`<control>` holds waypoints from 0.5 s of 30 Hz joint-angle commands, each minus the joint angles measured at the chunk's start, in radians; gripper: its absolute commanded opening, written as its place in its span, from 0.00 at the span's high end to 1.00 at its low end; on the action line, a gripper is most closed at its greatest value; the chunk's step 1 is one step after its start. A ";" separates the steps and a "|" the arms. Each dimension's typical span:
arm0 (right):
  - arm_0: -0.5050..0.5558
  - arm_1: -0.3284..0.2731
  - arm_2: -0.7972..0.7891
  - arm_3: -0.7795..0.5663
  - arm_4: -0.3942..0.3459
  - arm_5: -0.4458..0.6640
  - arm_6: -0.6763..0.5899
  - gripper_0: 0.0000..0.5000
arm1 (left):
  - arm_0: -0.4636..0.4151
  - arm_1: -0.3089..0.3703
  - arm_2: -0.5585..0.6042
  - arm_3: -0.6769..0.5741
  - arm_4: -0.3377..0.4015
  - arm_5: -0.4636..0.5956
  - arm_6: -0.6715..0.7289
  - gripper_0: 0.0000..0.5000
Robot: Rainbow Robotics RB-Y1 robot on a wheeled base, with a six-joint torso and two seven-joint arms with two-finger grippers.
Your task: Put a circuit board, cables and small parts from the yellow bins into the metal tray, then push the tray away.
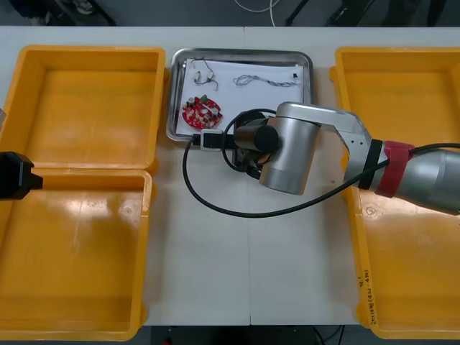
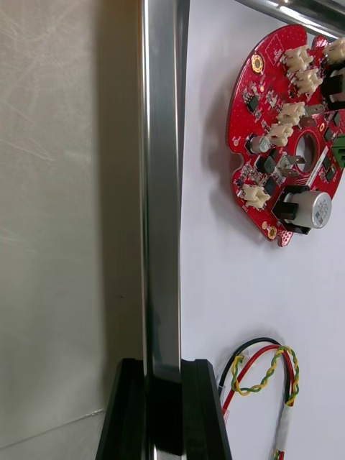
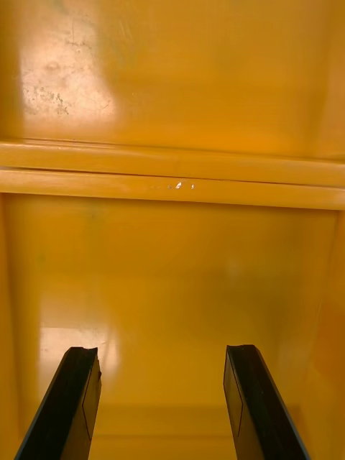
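With the tray loaded, I judged the step in hand to be the push. The metal tray (image 1: 241, 52) sat at the far middle of the table (image 1: 244, 237), between the far bins. The right gripper (image 1: 208, 139) was clamped on its near rim around the middle: one finger outside on the table side, one inside on the white liner, the rim pinched between them. That grip was about centred, so I wanted a slow, straight drive to the far side with the wrist level so the rim didn't lift, watching for the tray swinging toward the far-left bin. Only a little table showed beyond the far rim, so a short push looked enough.

The four yellow bins (image 1: 86, 108), two at each side, showed bare floors. The left gripper (image 1: 16, 177) hung over the left pair, fingers wide apart and holding nothing. The tray held the lot:
- the round red circuit board (image 1: 202, 112) in its near-left corner, near the gripping fingers
- a twisted blue and white cable (image 1: 264, 80) toward the far right
- a red and yellow cable (image 1: 203, 70) at the near middle, by the gripping fingers
- what looked like a small metal part (image 1: 295, 74) near the far-right corner — too small for me to be sure
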 commanded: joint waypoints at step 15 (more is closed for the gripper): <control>-0.075 -0.036 -0.032 0.094 -0.074 -0.077 0.073 1.00 | 0.021 0.044 0.030 -0.029 0.007 0.006 -0.089 0.00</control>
